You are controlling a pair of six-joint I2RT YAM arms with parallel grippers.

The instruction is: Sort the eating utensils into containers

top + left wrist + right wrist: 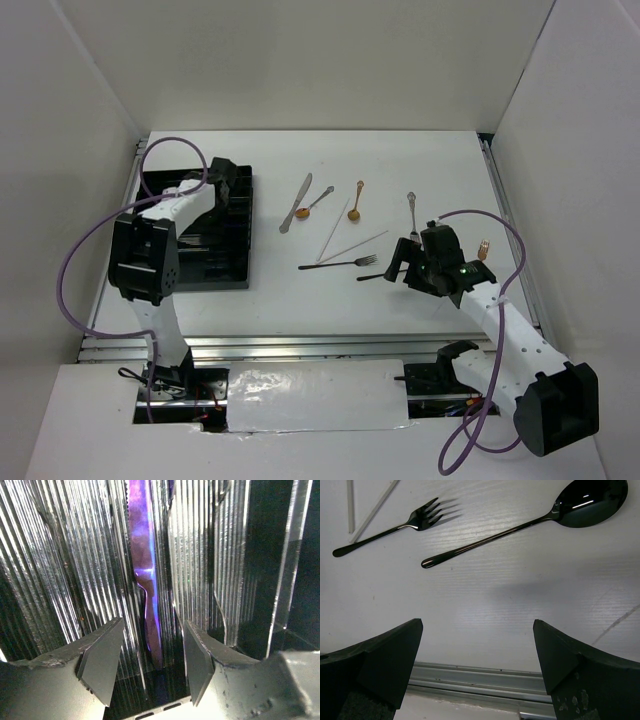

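- The left gripper (pixel 152 647) had its fingers moderately apart and gripping nothing, low inside a ribbed compartment of the black tray (pixel 60 580).
- The dark blue knife (pixel 142 555) lay in that compartment with its handle end between the fingertips, touching neither, and its blade ran on beyond them.
- The right gripper (pixel 477 627) was spread wide and empty over the white table (pixel 495 605).
- The black spoon (pixel 520 525) lay just beyond the fingers, with the black fork (pixel 395 530) farther off, past the finger at the view's left.

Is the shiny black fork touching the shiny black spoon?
Apart. The right wrist view shows the slim black metal fork and the black metal spoon with bare white table between them.
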